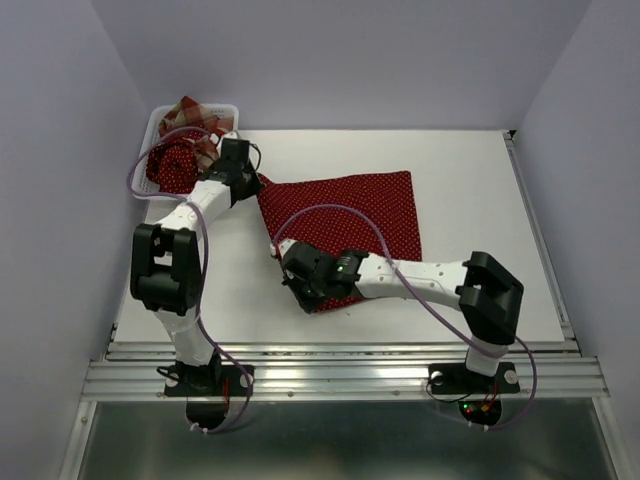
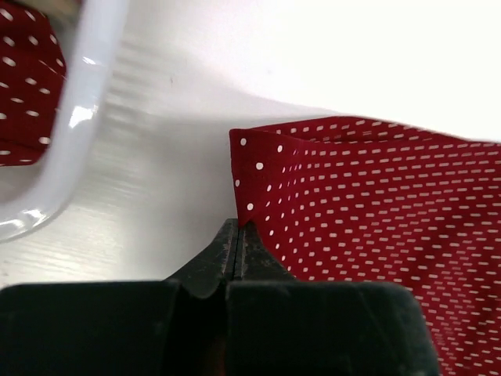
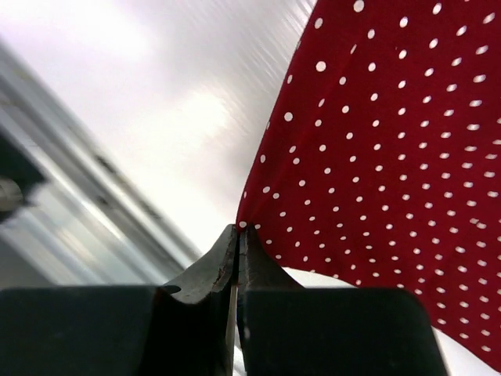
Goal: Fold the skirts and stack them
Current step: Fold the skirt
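Skirt (image 1: 350, 215): soft, light, limp. Left fingers (image 2: 225, 252) closed on far corner, right fingers (image 3: 218, 260) closed on near corner. Corner holds judged sound.

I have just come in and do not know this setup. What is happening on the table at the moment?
The robot holds a dark red cloth skirt with white polka dots, spread on the white table, by two corners. The left gripper is shut on the far corner, beside the white slotted plastic basket. The right gripper is shut on the near corner. No fold is made yet. A second dotted skirt and a red-and-cream plaid skirt lie in the basket.
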Controlling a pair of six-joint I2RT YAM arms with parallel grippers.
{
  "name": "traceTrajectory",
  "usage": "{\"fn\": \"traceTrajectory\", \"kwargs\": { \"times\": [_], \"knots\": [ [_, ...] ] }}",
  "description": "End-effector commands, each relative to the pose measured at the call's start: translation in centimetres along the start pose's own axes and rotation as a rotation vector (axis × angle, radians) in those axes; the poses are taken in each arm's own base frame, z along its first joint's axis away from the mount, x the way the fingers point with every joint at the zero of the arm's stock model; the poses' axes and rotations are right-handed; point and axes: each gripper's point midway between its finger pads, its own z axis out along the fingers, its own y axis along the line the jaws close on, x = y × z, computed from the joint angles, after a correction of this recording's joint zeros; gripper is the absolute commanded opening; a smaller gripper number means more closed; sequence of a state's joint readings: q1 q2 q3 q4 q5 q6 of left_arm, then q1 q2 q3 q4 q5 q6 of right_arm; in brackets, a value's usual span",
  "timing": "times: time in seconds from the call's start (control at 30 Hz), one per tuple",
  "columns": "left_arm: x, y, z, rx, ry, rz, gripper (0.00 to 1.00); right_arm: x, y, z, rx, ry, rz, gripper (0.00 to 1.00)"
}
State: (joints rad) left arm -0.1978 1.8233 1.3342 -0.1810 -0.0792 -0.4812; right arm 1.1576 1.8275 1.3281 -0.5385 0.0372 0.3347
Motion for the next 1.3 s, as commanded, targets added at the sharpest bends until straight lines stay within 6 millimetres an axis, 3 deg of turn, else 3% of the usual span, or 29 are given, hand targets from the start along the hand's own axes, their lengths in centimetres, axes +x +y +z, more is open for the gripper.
{"fn": "traceTrajectory", "kwargs": {
  "times": [0.0, 0.13, 0.23, 0.33, 0.4, 0.47, 0.53, 0.57, 0.6, 0.77, 0.8, 1.07, 1.27],
  "knots": [
    [-5.6, -0.8, -4.3, 0.026, -0.18, -0.036, 0.0, -2.9, 3.9, -4.2, -0.205, -0.125, 0.004, 0.01],
    [-7.3, -2.8, -5.5, 0.079, -0.215, -0.031, 0.0, -3.3, 2.5, -5.5, -0.149, -0.166, 0.079, 0.01],
    [-8.8, -5.9, -6.7, 0.13, -0.254, 0.008, 0.0, -3.0, 0.4, -6.1, -0.103, -0.174, 0.156, 0.01],
    [-10.6, -10.1, -8.1, 0.193, -0.292, 0.043, 0.0, -3.6, -3.4, -8.0, -0.01, -0.228, 0.243, 0.01],
    [-10.1, -12.0, -7.4, 0.211, -0.278, 0.068, 0.0, -3.5, -4.6, -8.7, 0.008, -0.239, 0.275, 0.01],
    [-11.1, -14.0, -8.1, 0.233, -0.295, 0.074, 0.0, -3.1, -6.4, -9.7, 0.032, -0.25, 0.33, 0.01],
    [-10.2, -16.0, -7.3, 0.25, -0.279, 0.099, 0.0, -2.6, -7.5, -10.3, 0.052, -0.252, 0.362, 0.01],
    [-11.1, -17.2, -8.1, 0.274, -0.3, 0.099, 0.0, -2.2, -8.5, -10.8, 0.068, -0.26, 0.383, 0.01],
    [-10.5, -17.9, -7.3, 0.277, -0.286, 0.109, 0.0, -2.0, -9.0, -11.0, 0.075, -0.265, 0.398, 0.01],
    [-10.6, -23.2, -8.5, 0.371, -0.313, 0.145, 0.0, -0.6, -10.5, -12.1, 0.093, -0.262, 0.446, 0.01],
    [-10.0, -23.8, -7.8, 0.379, -0.301, 0.159, 0.0, -0.3, -10.4, -12.2, 0.089, -0.261, 0.452, 0.01],
    [-6.3, -31.4, -8.9, 0.522, -0.318, 0.264, 0.0, 1.8, -11.3, -12.6, 0.109, -0.269, 0.552, 0.01],
    [-3.5, -34.4, -8.3, 0.599, -0.303, 0.3, 0.0, 3.7, -12.3, -12.0, 0.163, -0.266, 0.624, 0.01]
  ]
}}
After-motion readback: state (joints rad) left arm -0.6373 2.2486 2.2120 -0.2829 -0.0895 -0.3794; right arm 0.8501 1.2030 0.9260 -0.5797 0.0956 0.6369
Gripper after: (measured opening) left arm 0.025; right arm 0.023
